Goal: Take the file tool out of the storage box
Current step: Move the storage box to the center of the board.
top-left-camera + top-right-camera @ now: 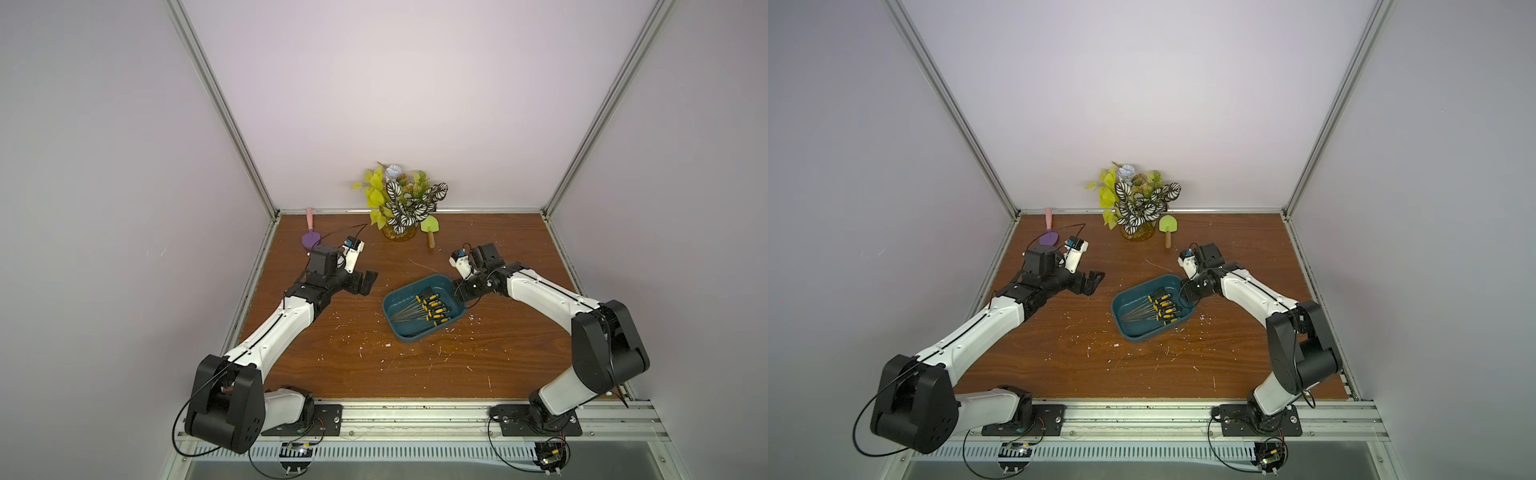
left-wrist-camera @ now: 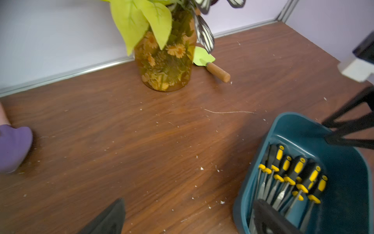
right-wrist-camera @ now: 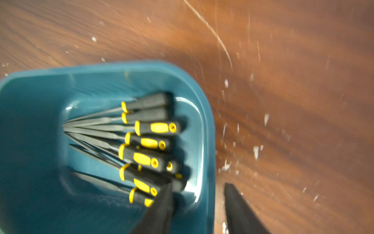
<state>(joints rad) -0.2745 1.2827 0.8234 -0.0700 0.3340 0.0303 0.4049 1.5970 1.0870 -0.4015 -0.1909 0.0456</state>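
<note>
- The storage box point(image 1: 401, 301) sits skewed on the bench point(image 1: 332, 357), right of centre. Its rim is clear all round except at the end nearest the right arm, where the right tool point(image 1: 460, 296) stands.
- We note open bench between the box and the left tool point(image 1: 368, 283), and in front of the box toward the arm bases.
- The file tools point(image 1: 428, 309) lie inside the box in a fan. Their black-and-yellow handles point toward the right arm and their tips converge.
- Right tool: in the right wrist view its fingers point(image 3: 159, 206) stand apart and straddle the box's end wall. One is inside above the handles, the other outside over the bench. We see nothing gripped. The view is blurred, so we cannot tell whether a finger touches a handle.
- Left tool: jaws wide apart and empty, above bare bench beside the box.
- Near the back edge stand a vase of leaves point(image 1: 400, 232), a green trowel point(image 1: 429, 227) and a purple scoop point(image 1: 311, 239).
- The bench is brown wood grain flecked with white chips. Pale walls and metal frame posts enclose three sides.
</note>
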